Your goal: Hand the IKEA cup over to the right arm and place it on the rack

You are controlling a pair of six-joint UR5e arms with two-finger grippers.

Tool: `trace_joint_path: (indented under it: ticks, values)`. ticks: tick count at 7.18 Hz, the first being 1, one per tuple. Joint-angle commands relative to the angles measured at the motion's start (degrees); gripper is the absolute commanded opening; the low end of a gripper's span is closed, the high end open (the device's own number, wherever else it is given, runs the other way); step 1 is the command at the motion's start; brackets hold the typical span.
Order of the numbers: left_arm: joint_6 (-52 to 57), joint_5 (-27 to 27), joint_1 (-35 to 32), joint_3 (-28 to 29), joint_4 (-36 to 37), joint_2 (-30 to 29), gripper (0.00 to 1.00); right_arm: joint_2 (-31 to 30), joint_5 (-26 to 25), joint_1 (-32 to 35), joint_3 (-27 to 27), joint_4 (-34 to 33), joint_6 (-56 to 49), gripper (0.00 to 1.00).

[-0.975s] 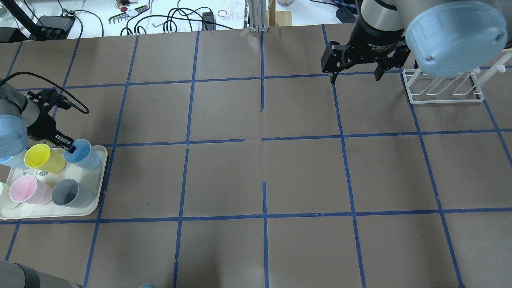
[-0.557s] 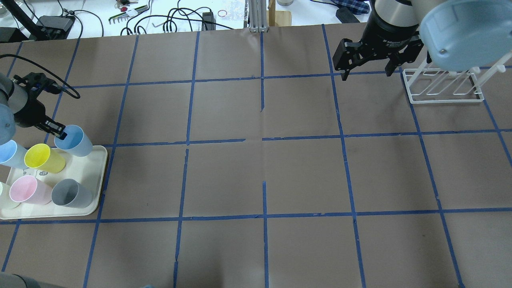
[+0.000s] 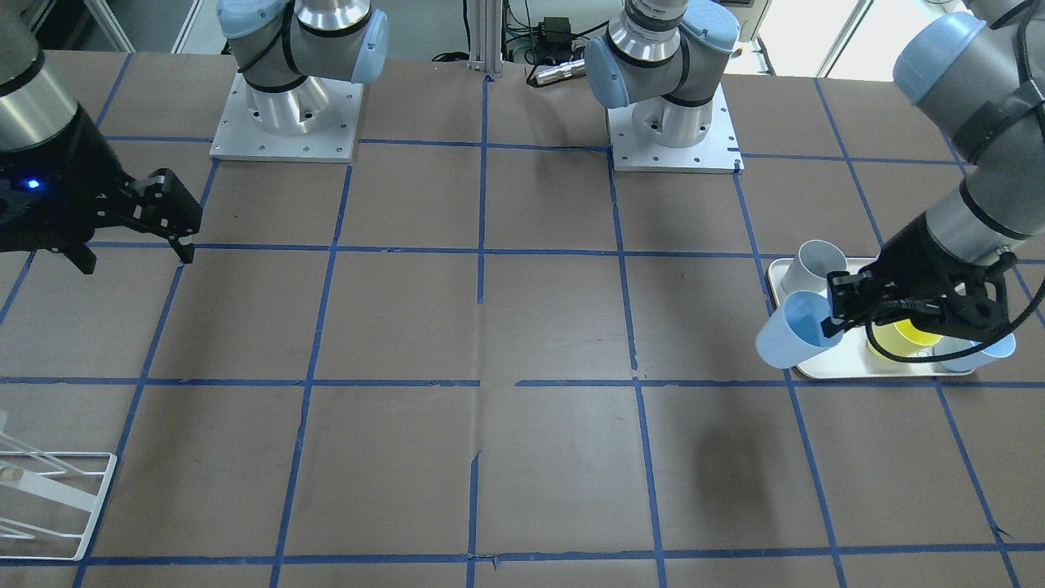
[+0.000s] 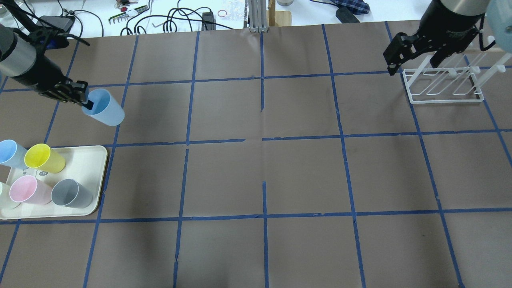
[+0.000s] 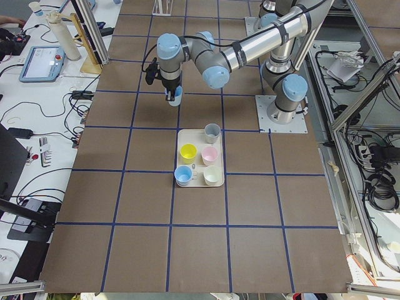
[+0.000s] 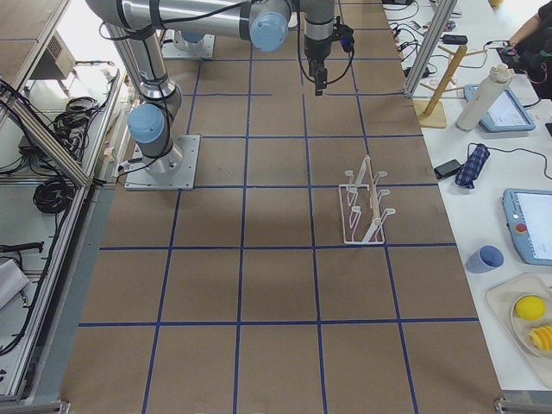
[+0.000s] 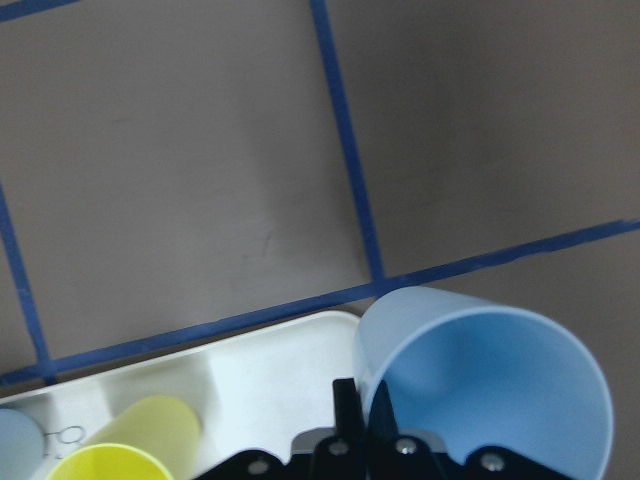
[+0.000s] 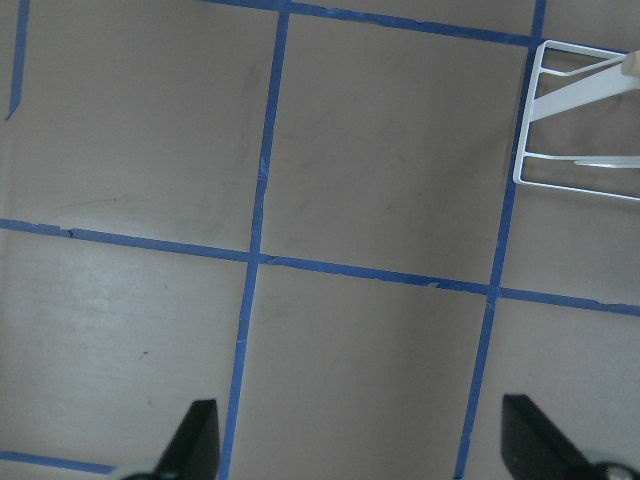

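Left end effector [image 4: 88,104] pinches the pale blue tapered plastic cup [image 4: 105,110] by its rim, airborne over far-left tabletop [image 4: 224,176]; carry it level toward centre (right end effector [image 4: 413,63] gapes wide, empty, beside white wire rack [image 4: 440,99]).

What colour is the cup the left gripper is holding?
Pale blue. The IKEA cup shows best in the overhead exterior view.

We see a brown surface [image 4: 304,176] gridded with blue tape [image 4: 262,60]. The IKEA cup [image 4: 105,109] is pale blue; on the cream tray [image 4: 90,160] stand a yellow cup [image 4: 43,158], a pink cup [image 4: 28,189], a grey cup [image 4: 71,193] and another blue cup [image 4: 9,153]. The rack [image 4: 446,101] is white.
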Motion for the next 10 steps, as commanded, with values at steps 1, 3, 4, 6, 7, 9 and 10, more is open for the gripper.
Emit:
trace_joint_path:
  ticks: [1, 3, 4, 6, 7, 9, 10]
  values:
    - [-20.37, -18.0, -4.74, -1.19, -4.53, 2.88, 0.0, 0.41, 6.82, -8.88, 0.39, 3.18, -9.92, 1.0]
    - [-34.28, -27.8, -9.39, -2.43, -4.36, 4.29, 0.0, 0.85, 16.66, -14.78, 0.39, 11.59, -13.63, 1.0]
    - [-40.52, -34.54, -11.5, -3.13, -4.45, 5.26, 0.0, 1.29, 20.01, -16.81, 0.39, 16.68, -14.0, 1.0]
    - [-43.3, -48.76, -12.75, -7.85, -4.36, 5.53, 0.0, 1.38, 27.66, -18.84, 0.39, 31.96, -14.0, 1.0]
    - [-43.66, -56.15, -12.75, -11.88, -3.93, 6.05, 0.0, 1.47, 30.91, -19.37, 0.39, 36.98, -13.65, 1.0]
    - [-42.87, -67.23, -12.84, -18.23, -3.75, 7.99, 0.0, 1.56, 39.61, -21.65, 0.22, 47.63, -13.21, 1.0]
    - [-43.04, -72.17, -12.93, -19.64, -3.75, 8.08, 0.0, 1.38, 43.04, -21.66, 0.04, 49.67, -11.82, 1.0]
